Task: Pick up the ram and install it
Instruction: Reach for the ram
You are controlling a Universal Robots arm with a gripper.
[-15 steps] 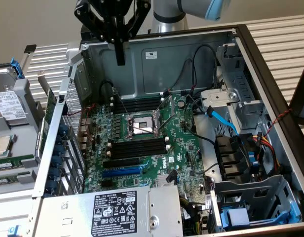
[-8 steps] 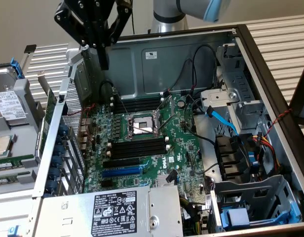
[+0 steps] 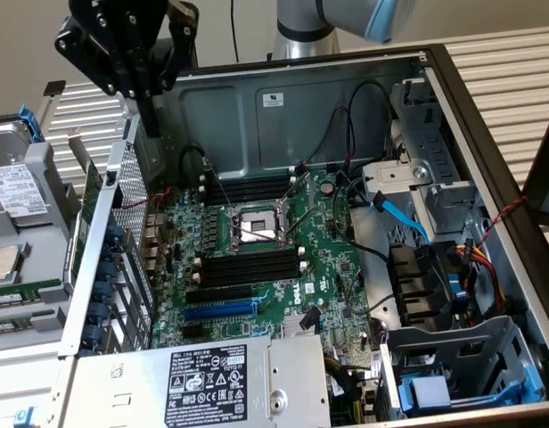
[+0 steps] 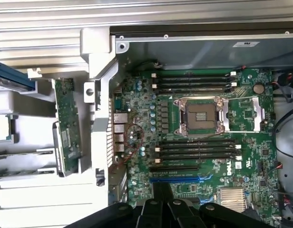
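The picture's edge cuts off the gripper (image 4: 161,190).

Slatted bench (image 3: 497,62) carries the open computer case (image 3: 257,125).

Ext cam angled down, wrist cam overhead — both share motherboard (image 3: 337,267).

Open drop onto slots (image 3: 252,266); cables (image 3: 401,217) alongside
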